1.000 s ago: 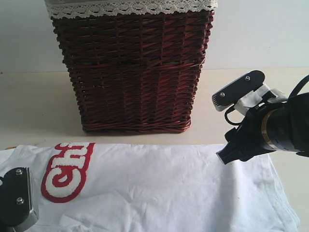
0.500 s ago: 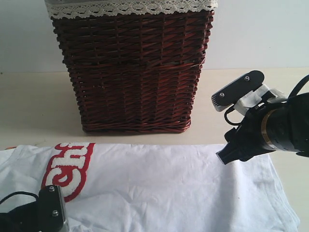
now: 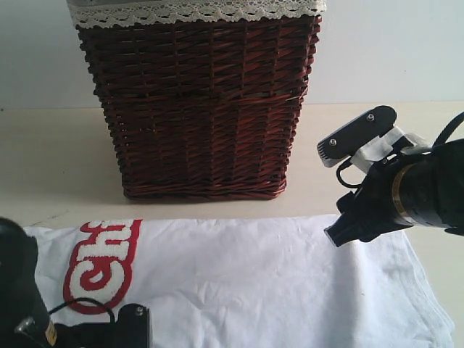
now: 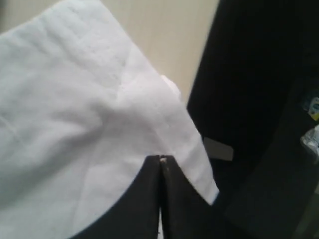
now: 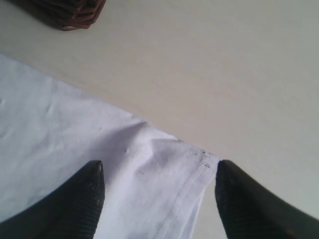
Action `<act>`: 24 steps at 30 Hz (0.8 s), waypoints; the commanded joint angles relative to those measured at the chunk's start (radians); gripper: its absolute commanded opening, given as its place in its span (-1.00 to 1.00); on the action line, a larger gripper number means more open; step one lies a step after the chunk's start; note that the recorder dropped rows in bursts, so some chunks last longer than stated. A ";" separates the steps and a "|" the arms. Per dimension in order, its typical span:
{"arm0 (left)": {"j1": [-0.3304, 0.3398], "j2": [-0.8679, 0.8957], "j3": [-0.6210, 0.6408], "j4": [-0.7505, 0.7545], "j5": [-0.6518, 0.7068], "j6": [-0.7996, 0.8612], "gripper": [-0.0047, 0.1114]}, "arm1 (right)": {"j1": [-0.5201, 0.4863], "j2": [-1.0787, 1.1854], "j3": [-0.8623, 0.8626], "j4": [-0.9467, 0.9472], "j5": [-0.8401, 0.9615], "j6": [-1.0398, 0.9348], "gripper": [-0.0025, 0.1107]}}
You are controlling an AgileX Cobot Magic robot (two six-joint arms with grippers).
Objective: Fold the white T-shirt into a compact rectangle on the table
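And there was the white T-shirt [image 3: 254,275], spread flat across the near side of the table [image 3: 51,159], its red band of lettering [image 3: 101,264] lying toward the left end. Behind it stood the dark wicker basket [image 3: 203,109], lace trim [image 3: 196,11] along its top, just clear of the shirt's far edge, with a strip of bare table between them.

Down at the near left corner, the left gripper [image 4: 160,159] was clamped tight, its two black fingertips pressed together right on the shirt's hem. The cloth rose in soft creases toward that pinch.

Over on the right, the right gripper [image 5: 158,169] sat spread wide at the shirt's far right corner. One dark finger [image 5: 75,199] was over the cloth, the other [image 5: 249,204] over the bare table, with the stitched corner lying in the gap between them. Whether those fingers touched the fabric, I could not tell. Nothing was held on that side.
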 commanded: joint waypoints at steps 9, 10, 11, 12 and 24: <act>-0.007 -0.028 -0.059 -0.143 0.043 -0.055 -0.24 | 0.000 -0.007 -0.005 0.006 -0.003 -0.006 0.13; -0.007 -0.017 -0.039 -0.171 0.036 -0.041 -0.03 | 0.000 -0.007 -0.005 0.006 -0.003 -0.006 0.13; -0.007 -0.012 -0.029 -0.173 0.036 -0.040 0.02 | 0.000 -0.007 -0.005 0.006 -0.003 -0.006 0.13; -0.007 -0.005 -0.004 -0.173 0.019 -0.037 0.03 | 0.000 -0.007 -0.005 0.006 -0.003 -0.006 0.13; -0.095 0.001 0.176 -0.073 -0.475 0.005 -0.12 | 0.000 -0.007 -0.005 0.006 -0.003 -0.006 0.13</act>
